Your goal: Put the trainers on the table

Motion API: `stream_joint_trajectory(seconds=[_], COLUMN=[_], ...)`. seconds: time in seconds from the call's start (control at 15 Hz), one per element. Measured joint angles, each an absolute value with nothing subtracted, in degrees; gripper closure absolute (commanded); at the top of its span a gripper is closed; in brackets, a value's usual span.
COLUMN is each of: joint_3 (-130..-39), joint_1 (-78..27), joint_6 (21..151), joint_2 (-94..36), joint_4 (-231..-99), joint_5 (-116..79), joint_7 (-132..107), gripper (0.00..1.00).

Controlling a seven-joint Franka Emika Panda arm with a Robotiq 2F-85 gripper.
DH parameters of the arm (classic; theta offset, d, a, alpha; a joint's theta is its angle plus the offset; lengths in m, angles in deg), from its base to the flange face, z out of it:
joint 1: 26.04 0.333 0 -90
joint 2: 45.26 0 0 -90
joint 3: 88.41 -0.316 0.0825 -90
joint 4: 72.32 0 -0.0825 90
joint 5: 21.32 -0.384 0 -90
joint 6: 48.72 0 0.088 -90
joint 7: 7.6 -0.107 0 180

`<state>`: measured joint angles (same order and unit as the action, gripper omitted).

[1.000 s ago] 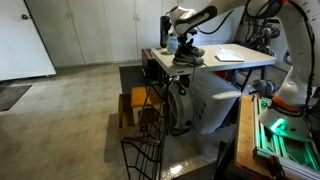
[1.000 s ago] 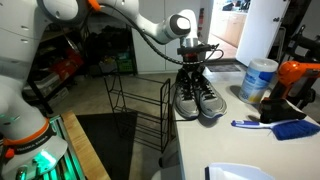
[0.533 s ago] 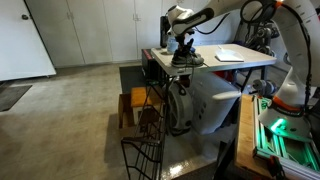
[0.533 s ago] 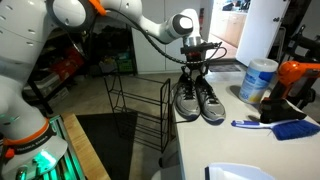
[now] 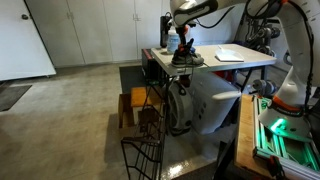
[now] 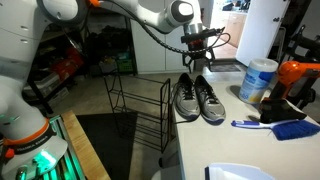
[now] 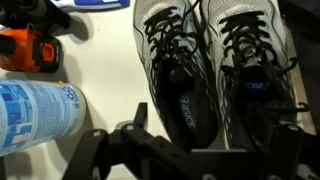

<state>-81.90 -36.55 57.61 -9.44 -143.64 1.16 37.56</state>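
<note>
The trainers (image 6: pixel 198 100), a silver-grey pair with pale soles, stand side by side on the white table (image 6: pixel 225 150) near its edge. They also show in an exterior view (image 5: pixel 185 58). My gripper (image 6: pixel 197 55) hangs open a little above them, touching nothing; it shows too in an exterior view (image 5: pixel 182 40). In the wrist view the trainers (image 7: pixel 175 80) fill the middle, laces up, and my gripper (image 7: pixel 215 135) frames the bottom with its fingers spread and nothing between them.
A blue-and-white canister (image 6: pixel 258 78) and an orange tool (image 6: pixel 300 75) stand on the table beside the trainers, with a blue brush (image 6: pixel 280 127) nearer the front. A black wire rack (image 6: pixel 140 105) and a small wooden stool (image 5: pixel 130 105) sit on the floor by the table's edge.
The gripper opened and let go of the trainers, then rose straight up. The trainers stay where they were set on the table.
</note>
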Motion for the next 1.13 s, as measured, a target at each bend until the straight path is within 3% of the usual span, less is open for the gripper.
stream_joint_trajectory(seconds=[1.13], joint_3=[-81.5], joint_1=[-40.3], joint_6=[63.3], joint_2=[-32.8], joint_4=[-168.8], joint_5=[-19.4], joint_7=[17.4], gripper=[0.00])
